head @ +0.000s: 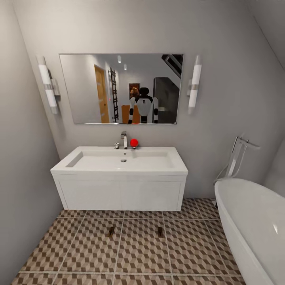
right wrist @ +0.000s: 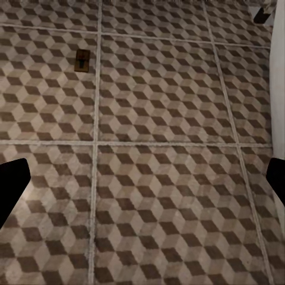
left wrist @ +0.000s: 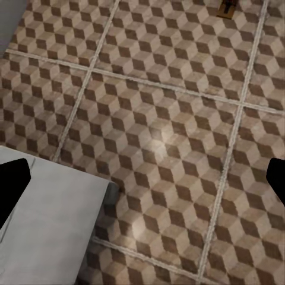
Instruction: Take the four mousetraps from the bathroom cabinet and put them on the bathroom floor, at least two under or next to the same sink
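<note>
The bathroom floor (head: 142, 253), tiled in brown-and-beige cubes, is spreading out below the white tub (head: 253, 225) at its right side and the wide white bathroom sink (head: 120, 160), which is sitting on its vanity against the back wall under a mirror (head: 120, 89). Two mousetraps are lying flat on the tiles just in front of the vanity's base, one (head: 111, 231) toward its left half and the other (head: 160, 232) toward its right, well apart from each other. The left wrist view is catching one trap (left wrist: 228, 7) near the far tiles; the right wrist view is showing another (right wrist: 82, 60). The left gripper (left wrist: 142, 178) and the right gripper (right wrist: 142, 178) are both hanging spread and empty over bare tile. Each trap is likely handling as a light, stiff wooden board, best pinched across its long edges, clear of the wire parts. Two more are seemingly remaining to fetch.
</note>
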You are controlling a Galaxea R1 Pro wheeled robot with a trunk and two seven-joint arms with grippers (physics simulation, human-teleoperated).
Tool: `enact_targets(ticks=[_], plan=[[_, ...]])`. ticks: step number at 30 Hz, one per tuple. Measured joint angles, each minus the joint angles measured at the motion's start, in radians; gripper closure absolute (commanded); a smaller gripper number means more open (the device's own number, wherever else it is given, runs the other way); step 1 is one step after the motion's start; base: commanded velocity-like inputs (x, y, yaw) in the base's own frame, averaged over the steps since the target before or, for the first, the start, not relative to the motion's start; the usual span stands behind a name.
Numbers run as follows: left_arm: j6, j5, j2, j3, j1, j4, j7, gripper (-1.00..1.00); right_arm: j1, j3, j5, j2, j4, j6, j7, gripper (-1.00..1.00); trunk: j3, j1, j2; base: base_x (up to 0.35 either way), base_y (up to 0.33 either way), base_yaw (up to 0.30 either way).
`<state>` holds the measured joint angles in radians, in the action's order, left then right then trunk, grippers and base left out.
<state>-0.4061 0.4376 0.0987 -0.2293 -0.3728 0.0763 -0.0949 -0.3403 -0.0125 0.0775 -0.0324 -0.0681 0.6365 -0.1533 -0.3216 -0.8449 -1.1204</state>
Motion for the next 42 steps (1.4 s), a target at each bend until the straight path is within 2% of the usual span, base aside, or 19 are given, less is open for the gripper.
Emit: enact_targets(ticks=[42], plan=[[0.0, 0.0, -0.001, 0.0, 0.0, 0.0, -0.003, -1.0, 0.0, -0.002, -0.004, -0.001, 0.001, 0.003, -0.001, -1.0, 0.132, 0.161, 0.294, 0.0, 0.0, 0.0]])
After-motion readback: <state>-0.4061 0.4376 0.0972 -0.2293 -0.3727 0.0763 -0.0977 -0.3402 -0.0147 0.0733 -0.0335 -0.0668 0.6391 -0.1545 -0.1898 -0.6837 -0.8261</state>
